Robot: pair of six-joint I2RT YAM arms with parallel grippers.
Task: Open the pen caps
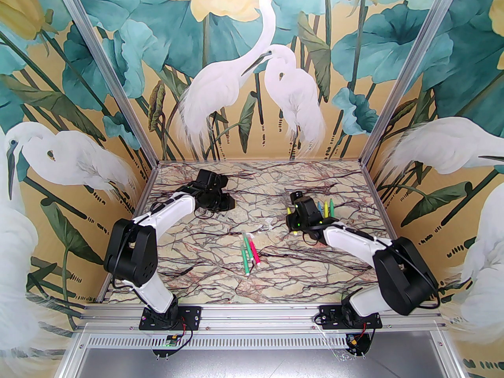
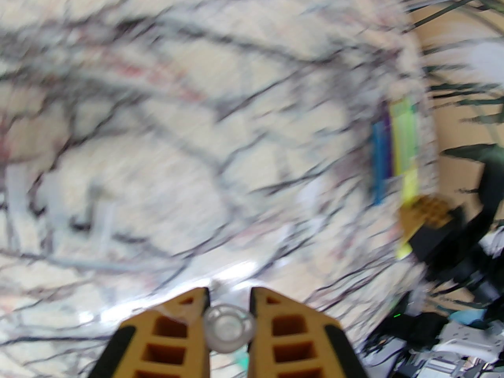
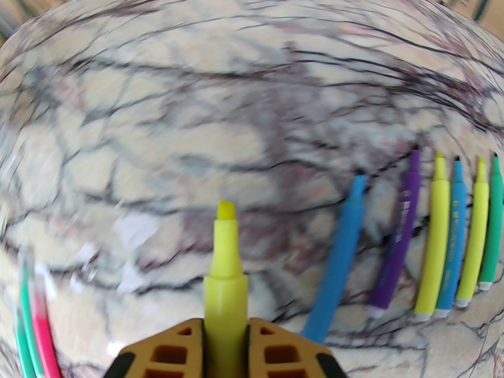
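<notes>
Left wrist view, though blurred, shows the left hand [image 2: 229,292] closed narrow on a small clear plastic pen cap [image 2: 229,326]. The cap is pinched between the two orange ribbed fingers [image 2: 173,329], its round mouth facing the camera, above the cream marble-patterned table [image 2: 189,140].

Right wrist view has the right hand [image 3: 225,325] clamped on a stubby bright yellow felt marker [image 3: 226,258]. Its body runs straight out from between the fingers, and its bare chisel tip points away from the wrist.

To the right of that hand six more bare-tipped markers lie on the table with their tips pointing away:
- a blue one [image 3: 338,262], tilted and a little apart from the rest
- a purple one [image 3: 397,242]
- a close row of yellow [image 3: 433,242], blue [image 3: 451,242], yellow [image 3: 474,234] and green [image 3: 492,226]

At the left edge lie a pink marker [image 3: 41,329] and green ones [image 3: 26,321] side by side.

Top external view puts the two hands well apart, the left one toward the far left of the table and the right one on the right. A few loose clear caps [image 1: 267,223] lie on the table between them. The pink and green markers lie nearer the arm bases.
</notes>
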